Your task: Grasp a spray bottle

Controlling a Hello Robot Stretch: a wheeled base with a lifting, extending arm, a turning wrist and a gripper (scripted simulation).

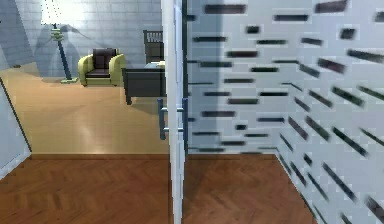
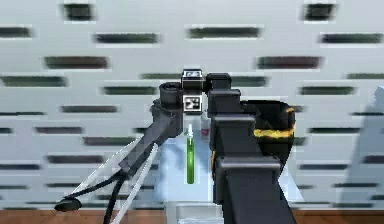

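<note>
In the arm side view the dark arm (image 2: 245, 165) rises from the bottom edge, with two white marker squares (image 2: 190, 76) at its end. My gripper (image 2: 95, 195) slants from its dark body down to the lower left, its thin fingers (image 2: 120, 165) ending over bare wall, so it holds nothing. A thin upright green thing (image 2: 190, 155) stands just left of the arm on a pale surface (image 2: 190, 212); it is the spray bottle.
A white wall with dark dashes (image 2: 90, 60) lies close behind the arm and runs along the forward view's right (image 1: 290, 90). A white door edge (image 1: 178, 110) stands ahead. Beyond it are a yellow armchair (image 1: 100, 66), a floor lamp (image 1: 55, 30) and a dark table (image 1: 145, 80). A black and yellow thing (image 2: 270, 130) sits right of the arm.
</note>
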